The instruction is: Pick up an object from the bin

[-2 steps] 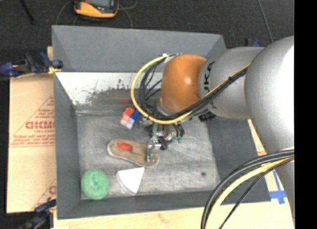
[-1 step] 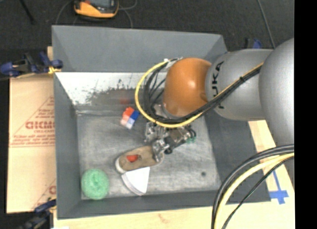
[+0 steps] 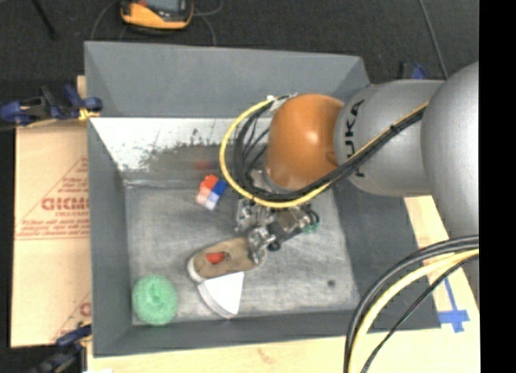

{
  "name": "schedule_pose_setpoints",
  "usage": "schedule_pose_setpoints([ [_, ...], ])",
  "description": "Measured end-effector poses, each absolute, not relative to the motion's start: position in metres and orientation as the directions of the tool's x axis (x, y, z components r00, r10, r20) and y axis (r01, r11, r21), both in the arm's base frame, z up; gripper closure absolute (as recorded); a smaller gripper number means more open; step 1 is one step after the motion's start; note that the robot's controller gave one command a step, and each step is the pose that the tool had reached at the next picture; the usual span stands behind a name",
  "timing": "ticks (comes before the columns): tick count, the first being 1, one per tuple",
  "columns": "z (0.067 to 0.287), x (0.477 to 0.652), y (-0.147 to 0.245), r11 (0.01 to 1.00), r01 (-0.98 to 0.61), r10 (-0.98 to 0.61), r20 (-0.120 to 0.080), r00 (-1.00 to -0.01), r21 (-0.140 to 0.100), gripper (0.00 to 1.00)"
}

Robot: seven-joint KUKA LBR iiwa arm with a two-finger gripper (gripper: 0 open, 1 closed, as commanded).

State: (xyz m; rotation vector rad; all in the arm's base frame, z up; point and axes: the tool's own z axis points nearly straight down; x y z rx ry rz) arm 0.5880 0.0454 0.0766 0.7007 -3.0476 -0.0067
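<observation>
Here, your nearest candidate is the tan shoe-shaped thing [image 3: 219,259] with a red patch on top. It lies on the floor of the bin [image 3: 322,283], a little to the near side of the middle, its length running left to right. The tool [image 3: 260,238] sits at that thing's right end, touching it or just over it. You cannot tell which, nor whether the tool is spread or pressed together. Touching the tan thing on its near side lies a white cone-shaped piece [image 3: 223,293]. In the near left corner is a green fuzzy ball [image 3: 155,299], apart from both. A small red, white and blue block [image 3: 210,192] rests further back, near the far wall. Over the tool you see the orange cover [image 3: 302,142] and the arm [image 3: 403,138] reaching in from the right.
</observation>
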Motion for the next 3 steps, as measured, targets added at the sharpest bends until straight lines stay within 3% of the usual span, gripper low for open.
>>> schedule_pose_setpoints([
  [1, 0.086, 0.586, 0.046, 0.898, -0.44, -0.44, 0.005, -0.898, 0.004, 1.0],
  [3, 0.211, 0.575, 0.077, 0.896, -0.443, -0.443, -0.002, -0.896, 0.003, 1.0],
])
